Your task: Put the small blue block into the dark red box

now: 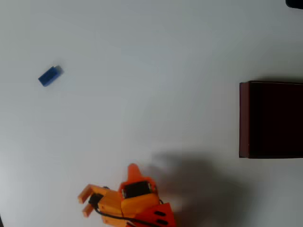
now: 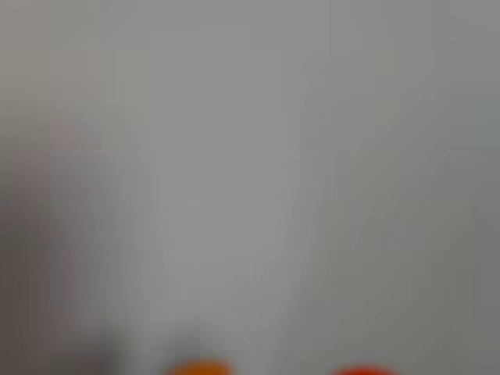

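The small blue block [image 1: 49, 75] lies flat on the white table at the upper left of the overhead view, its paler end pointing up and to the right. The dark red box [image 1: 244, 119] stands at the right edge, with thin maroon walls and a very dark interior, cut off by the frame. My orange gripper [image 1: 84, 202] is at the bottom left of centre, pointing left, nearly closed, with nothing between its fingers. It is well below the block and far left of the box. In the blurred wrist view two orange fingertips [image 2: 199, 367] stand apart at the bottom edge.
The arm casts a soft shadow [image 1: 199, 175] on the white table [image 1: 151, 71] between itself and the box. A dark object [image 1: 294, 3] sits at the top right corner.
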### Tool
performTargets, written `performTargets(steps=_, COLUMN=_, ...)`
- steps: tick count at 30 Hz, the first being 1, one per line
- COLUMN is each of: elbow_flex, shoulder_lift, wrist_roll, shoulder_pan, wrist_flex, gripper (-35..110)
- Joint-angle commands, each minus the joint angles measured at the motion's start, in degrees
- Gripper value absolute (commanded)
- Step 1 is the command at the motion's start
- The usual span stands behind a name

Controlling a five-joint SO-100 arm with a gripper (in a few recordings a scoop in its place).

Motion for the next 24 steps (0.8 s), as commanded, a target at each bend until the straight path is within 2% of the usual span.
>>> performTargets(steps=1, elbow_flex=-0.1, shoulder_lift=0.9, wrist_roll=9.3, shoulder_pan=-0.3, wrist_flex=-2.5, gripper=8)
performTargets(steps=10, elbow_flex=-5.4, shoulder_lift=0.9, wrist_roll=45.5, shoulder_pan=5.2, wrist_flex=2.8, gripper=10)
performTargets(steps=12, elbow_flex=-8.2, shoulder_lift=0.3, wrist_roll=56.3, shoulder_pan=5.4, wrist_flex=5.6, gripper=10)
performTargets(steps=14, elbow_flex=-9.2, shoulder_lift=0.4, wrist_roll=67.9, shoulder_pan=3.7, wrist_flex=6.3, gripper=10)
performTargets(steps=20, elbow_flex=-5.7, shoulder_lift=-1.9, wrist_roll=107.8, shoulder_pan=-7.6, wrist_flex=0.2, gripper=15)
performTargets(steps=24, elbow_flex=-11.4, shoulder_lift=-15.3, wrist_roll=127.3, shoulder_pan=-13.4, wrist_flex=-2.1, gripper=18)
